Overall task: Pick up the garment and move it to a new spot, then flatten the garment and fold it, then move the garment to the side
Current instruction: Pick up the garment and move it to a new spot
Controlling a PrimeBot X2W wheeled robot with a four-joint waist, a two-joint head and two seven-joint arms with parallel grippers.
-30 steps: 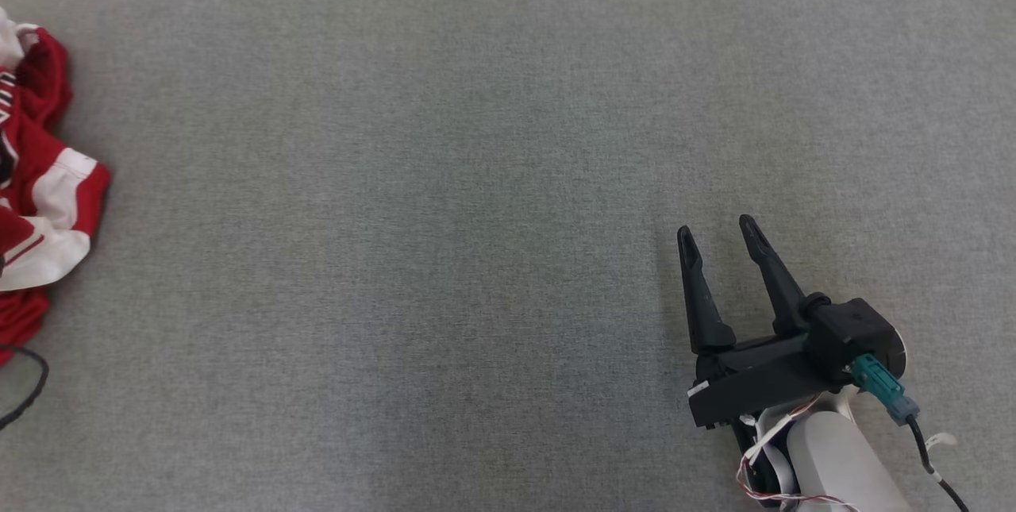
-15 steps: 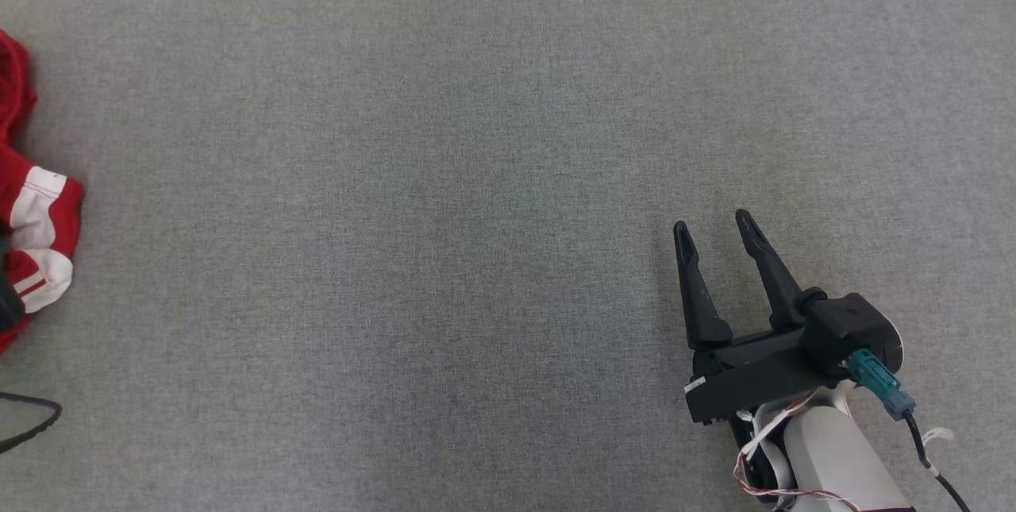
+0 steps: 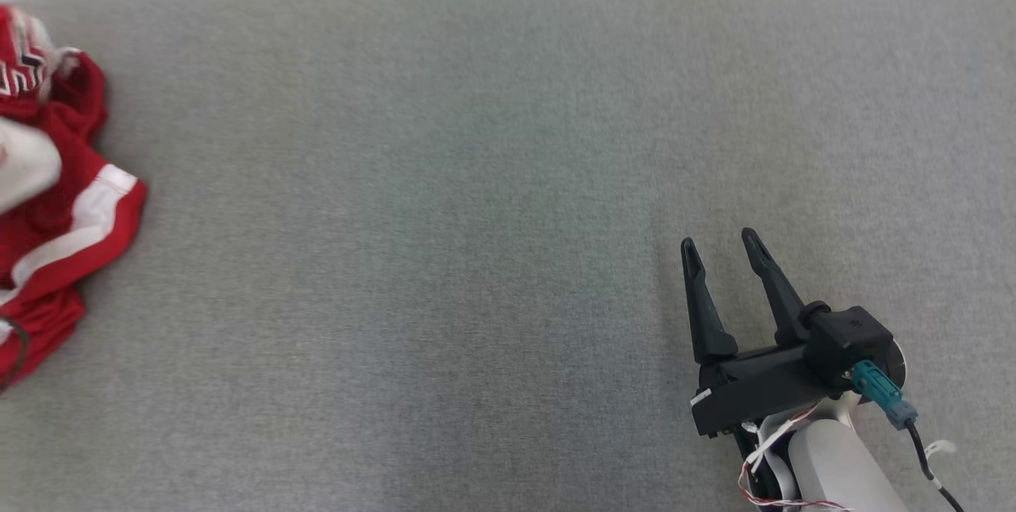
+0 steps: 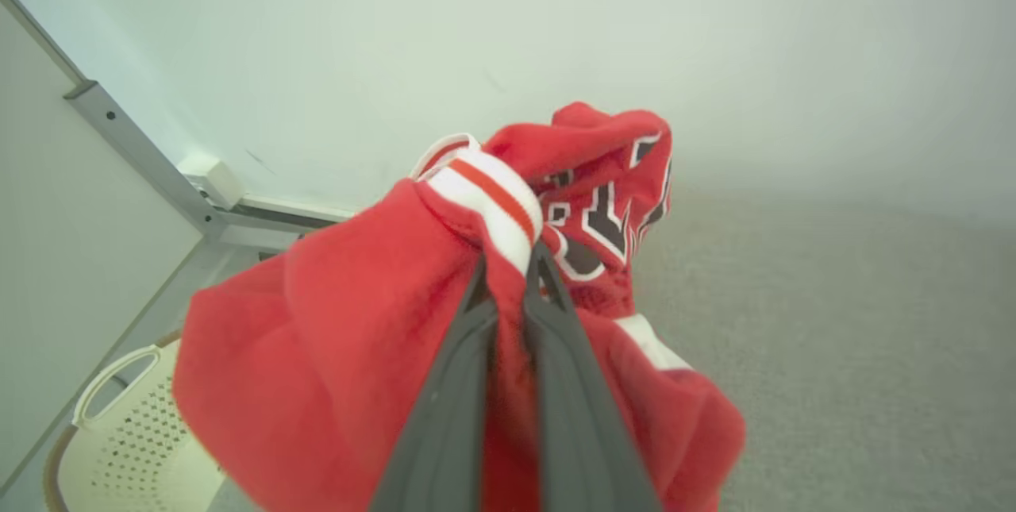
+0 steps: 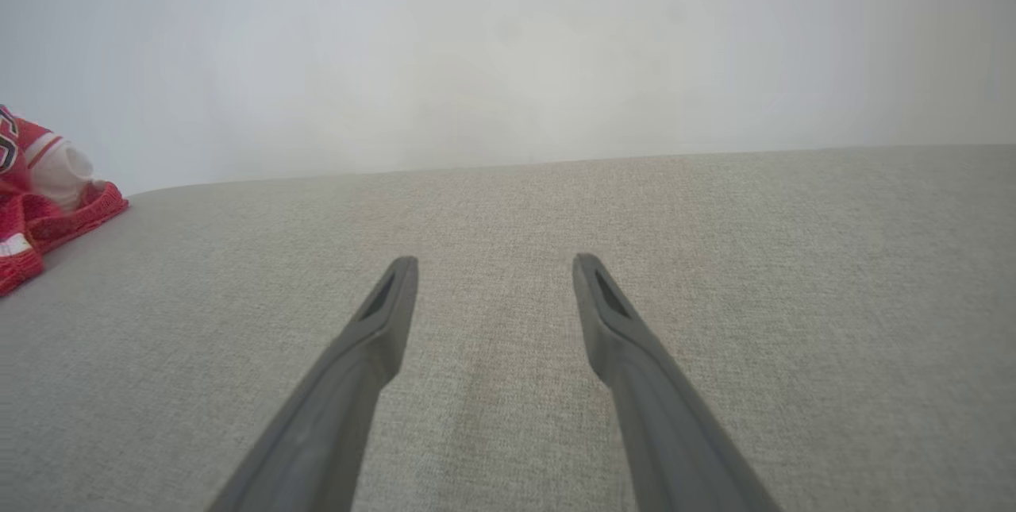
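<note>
Two long fingers of our left tool [image 4: 510,258] are clenching on the red jersey [image 4: 349,337]. They are biting a fold just below its striped white band [image 4: 492,194], and the cloth is bunching and draping around both fingers. We are judging this to be the pick-up step. The jersey is crumpled at the far left of the grey surface [image 3: 492,202], partly cut off in the head view, and part of it is already lifting. A cream laundry basket [image 4: 135,448] is sitting below and beyond it in the left wrist view.

To do this step well, we are wanting several layers in the pinch rather than one thin edge, so nothing is slipping as the weight comes on. Raising it gently and carrying it toward the open middle is looking like the sound course, keeping the hanging cloth from dragging. Our right tool [image 3: 717,239] is hovering low over the surface's right side, fingers spread and holding nothing, well apart from the jersey.
</note>
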